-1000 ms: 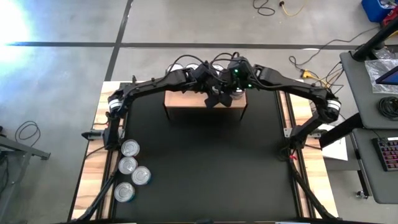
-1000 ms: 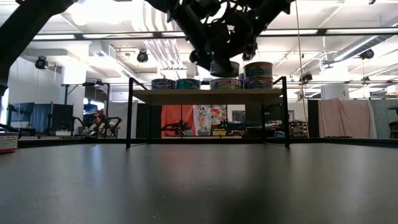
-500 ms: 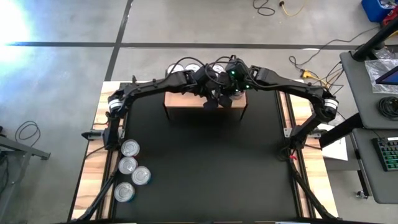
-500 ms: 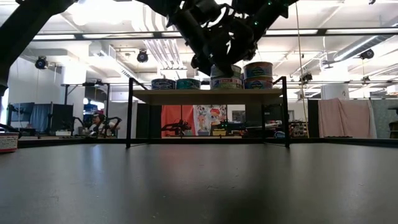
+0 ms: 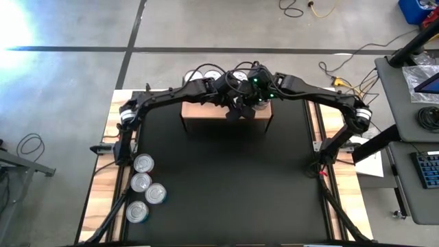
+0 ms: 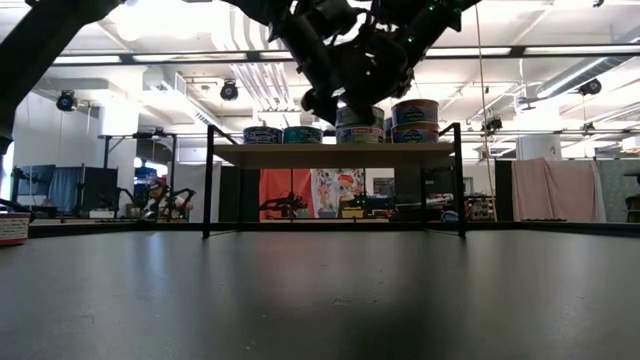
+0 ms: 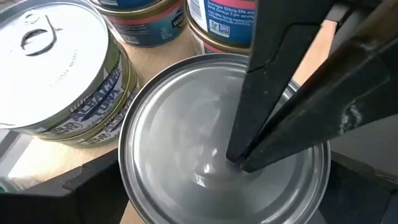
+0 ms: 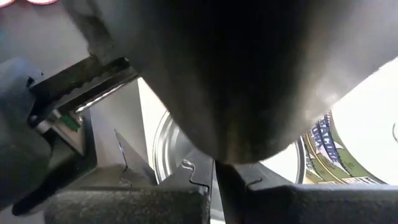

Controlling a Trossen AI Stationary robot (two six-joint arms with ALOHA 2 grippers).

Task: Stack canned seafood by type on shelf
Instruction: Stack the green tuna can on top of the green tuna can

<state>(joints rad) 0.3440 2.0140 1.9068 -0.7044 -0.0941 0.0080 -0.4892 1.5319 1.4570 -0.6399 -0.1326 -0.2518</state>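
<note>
The shelf [image 5: 204, 114] stands at the mat's far edge with several tins on its wood top [image 6: 330, 152]. In the low view one silver-topped tin [image 6: 358, 116] sits on another tin [image 6: 360, 135]. My left gripper [image 7: 227, 196] is open, its fingers on either side of that top tin [image 7: 186, 143]; whether they touch it I cannot tell. My right gripper [image 7: 239, 163] is shut, with its tips on the tin's lid. A green-and-gold tin [image 7: 56, 74] and blue-labelled tins [image 7: 149, 18] stand beside it. My right gripper presses its shut fingertips [image 7: 249, 149] down on the silver lid [image 7: 211, 171] of the top tin, a little off the lid's middle. The fingers slant down onto it from above. The tin stands upright on the tin below it.
A two-high stack of tins [image 6: 415, 120] stands right of the grippers on the shelf, and single tins [image 6: 282, 134] stand to the left. Several more tins [image 5: 143, 163] lie at the mat's left edge. The black mat [image 5: 226, 185] in front of the shelf is bare.
In the low view both grippers have sunk slightly toward the shelf. The top tin, which hung just above the lower one, now rests on it.
</note>
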